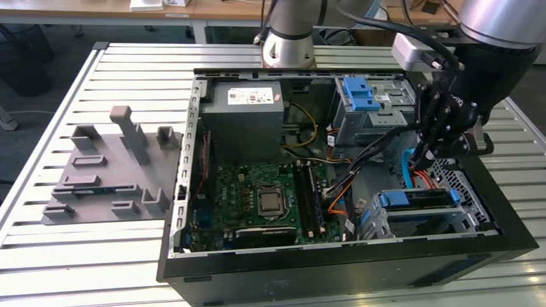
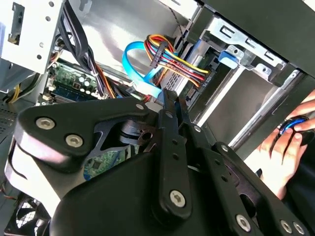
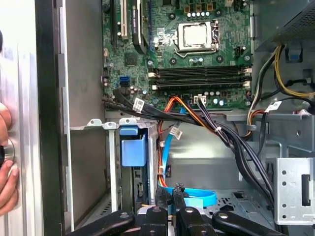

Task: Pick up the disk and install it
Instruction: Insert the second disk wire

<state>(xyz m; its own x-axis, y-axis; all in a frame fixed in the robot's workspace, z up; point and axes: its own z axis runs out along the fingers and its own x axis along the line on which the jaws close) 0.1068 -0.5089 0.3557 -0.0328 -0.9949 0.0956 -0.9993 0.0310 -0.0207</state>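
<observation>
Nearest me is the front edge of the open computer case (image 1: 341, 268) lying on the slatted table (image 1: 51, 256). Just behind that edge, in the lower drive cage toward the exterior view's right, sits what I take to be the disk (image 1: 413, 199). It is slid in on edge, with its blue plastic tab up, which shows plainly in the first wrist view (image 3: 133, 147).

Right above and a little beyond it hangs the claw (image 1: 424, 152). Its fingers are drawn close together with something thin between them, and in the first wrist view (image 3: 171, 210) they pinch a blue ribbon cable (image 3: 197, 196).

I'd judge the disk to be stiff, fairly weighty for its size and smooth on its metal faces. It won't stand knocks. The safe hold is across the blue side rails or the tab, not the label face.

Further in lie the circuit board (image 1: 265, 198) and the grey power box (image 1: 247, 109). A person's hand (image 3: 6, 172) rests at the case's outer side.
</observation>
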